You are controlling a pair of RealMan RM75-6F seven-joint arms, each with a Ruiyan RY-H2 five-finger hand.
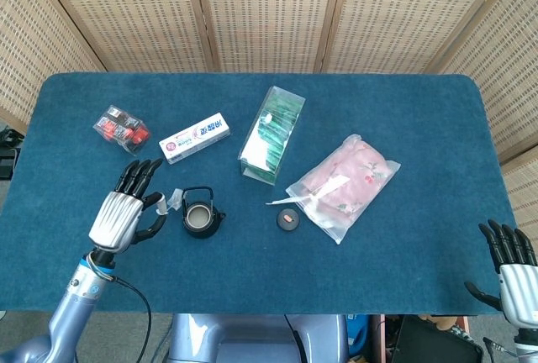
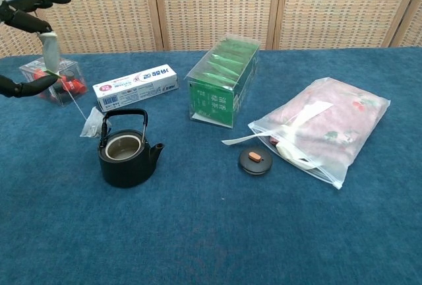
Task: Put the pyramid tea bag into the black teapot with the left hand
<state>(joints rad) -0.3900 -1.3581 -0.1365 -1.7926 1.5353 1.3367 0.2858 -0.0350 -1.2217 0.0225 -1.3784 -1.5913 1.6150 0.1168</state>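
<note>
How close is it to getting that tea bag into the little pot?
Done: the left hand has the tea bag off the table, pinching its paper tag so that it dangles on its string. In hand: the bag hangs just beside the black teapot, near the handle. Left: shifting it over the open mouth and lowering it in. The lid lies apart on the table.
</note>
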